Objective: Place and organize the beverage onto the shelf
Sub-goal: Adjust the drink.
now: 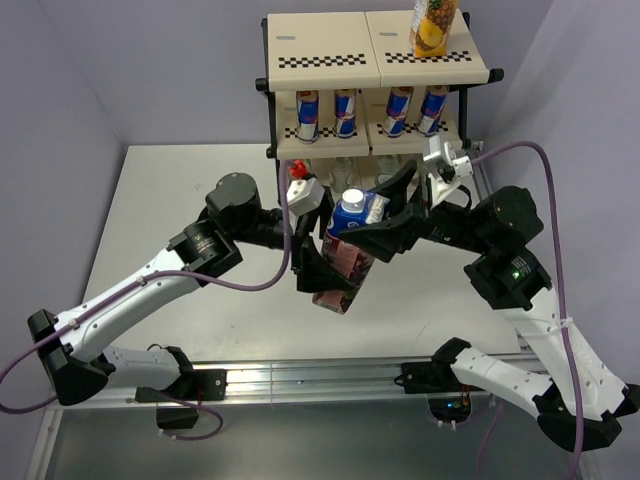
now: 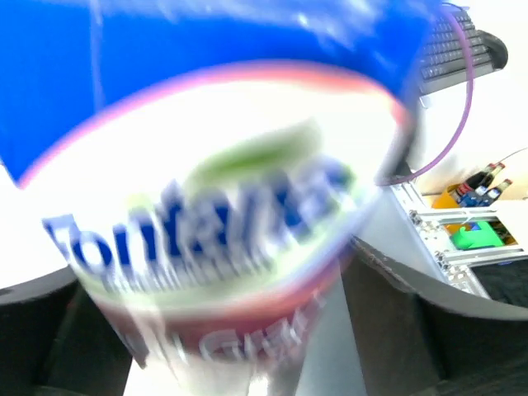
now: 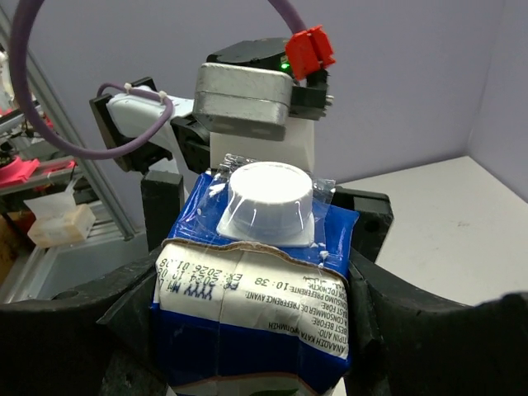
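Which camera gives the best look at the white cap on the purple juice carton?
The right wrist view: the white cap sits centred, sharp and close atop the purple juice carton. The top external view shows it only small, and the left wrist view shows just the carton's blurred side, no cap.

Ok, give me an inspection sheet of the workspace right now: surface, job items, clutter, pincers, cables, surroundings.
Surface: white table, with the shelf at its far edge.
Job's things: purple carton tilted, off the table between the arms; yellow carton on the top tier; four cans on the middle tier; clear bottles on the bottom tier, mostly hidden.
Clutter: nothing seen.
Grippers: right pincer clamped on the purple carton below its cap; left pincer flanks the same carton, grip unclear.
Cables: purple cables loop from each wrist.
Surroundings: lilac walls; metal rail along the near edge.
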